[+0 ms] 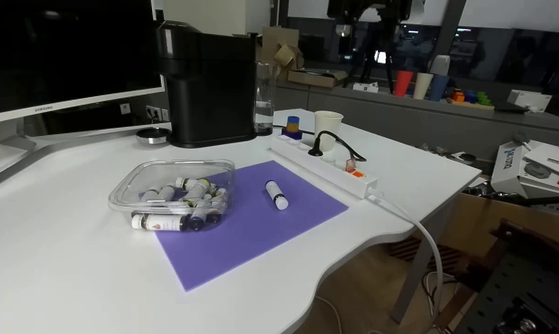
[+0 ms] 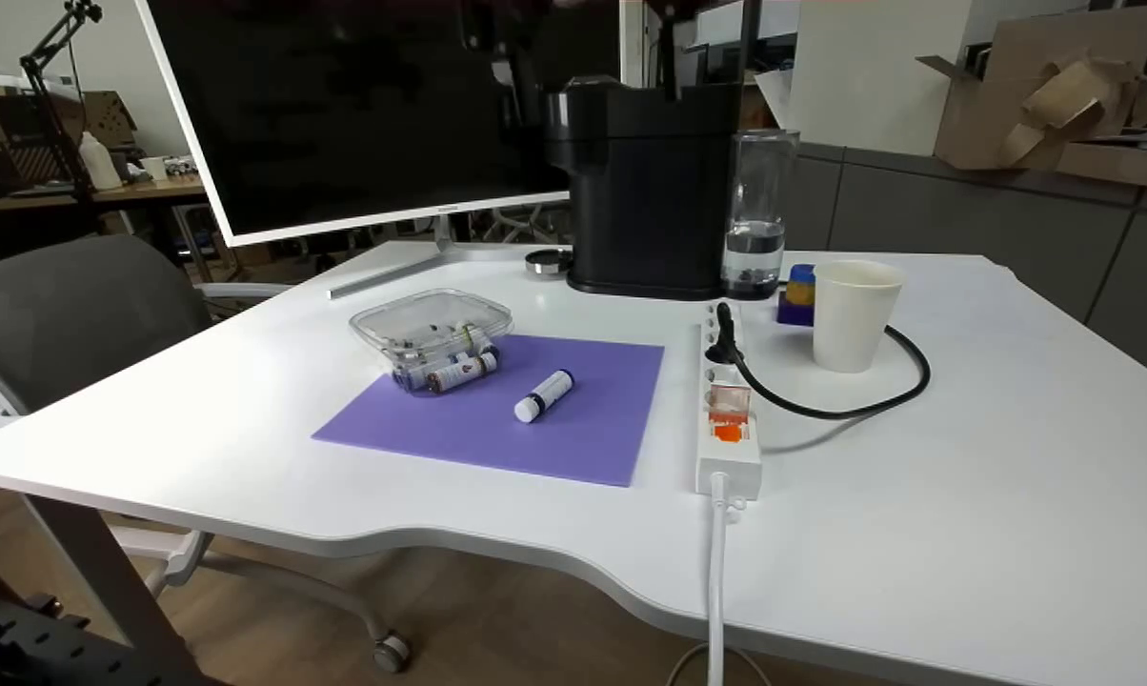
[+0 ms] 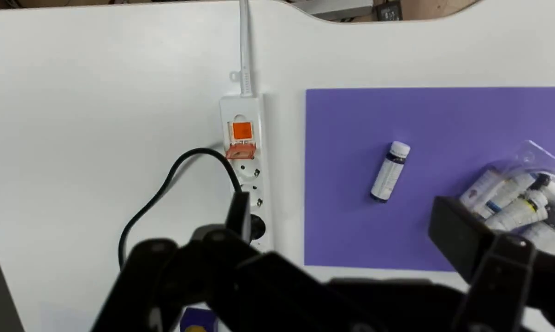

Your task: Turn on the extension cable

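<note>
The extension cable [image 1: 323, 170] lay on the white table [image 2: 1012, 457], beside the purple sheet [image 3: 342, 138] but not touching it, with its orange switch [image 3: 242, 130] visible, the translucent red cover [image 3: 241, 151] standing raised next to this switch, and a black plug [image 1: 315, 151] sitting in it. Above the table, the gripper [image 3: 344, 212] was spread wide and had hold of nothing, while in the wrist view one of its fingers [image 3: 237, 216] partly hid the extension cable near this plug. A small white-capped bottle [image 3: 388, 173] lay on the purple sheet, and a white cup [image 2: 855, 319] stood near the extension cable, on its opposite side.
</note>
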Robot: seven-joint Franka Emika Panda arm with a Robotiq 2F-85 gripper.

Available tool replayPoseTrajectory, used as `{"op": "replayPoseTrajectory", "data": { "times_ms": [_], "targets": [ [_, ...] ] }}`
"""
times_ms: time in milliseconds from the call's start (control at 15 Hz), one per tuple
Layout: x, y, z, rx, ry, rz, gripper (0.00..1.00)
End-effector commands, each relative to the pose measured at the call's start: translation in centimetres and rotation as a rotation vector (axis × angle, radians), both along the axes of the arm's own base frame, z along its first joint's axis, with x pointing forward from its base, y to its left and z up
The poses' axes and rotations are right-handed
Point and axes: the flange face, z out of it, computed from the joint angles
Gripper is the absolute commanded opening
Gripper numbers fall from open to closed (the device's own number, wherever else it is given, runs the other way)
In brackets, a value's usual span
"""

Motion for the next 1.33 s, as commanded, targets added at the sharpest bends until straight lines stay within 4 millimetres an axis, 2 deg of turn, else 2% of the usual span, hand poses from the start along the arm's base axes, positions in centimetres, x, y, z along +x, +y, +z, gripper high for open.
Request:
{"op": "replayPoseTrajectory", "data": {
  "times_ms": [0,200,267,400,667,800,867,933,1000,1267],
  "targets": [
    [1.7,-3.7,-3.7,0.017,0.08,0.065,1.0],
    [2.5,-6.5,-7.3,0.066,0.18,0.043,1.0],
    [0.9,-4.6,-5.9,0.044,0.127,0.055,1.0],
    [1.6,-6.0,-7.7,0.057,0.167,0.045,1.0],
    [2.1,-6.1,-8.7,0.032,0.147,0.054,1.0],
    [2.4,-6.6,-10.0,0.03,0.14,0.048,1.0],
    [2.4,-6.9,-10.7,0.029,0.138,0.046,0.75],
    [2.4,-7.1,-11.3,0.024,0.136,0.048,0.74],
    [2.3,-7.4,-11.9,0.026,0.133,0.042,0.68],
    [2.2,-8.6,-14.4,0.014,0.14,0.039,0.38]
  ]
}}
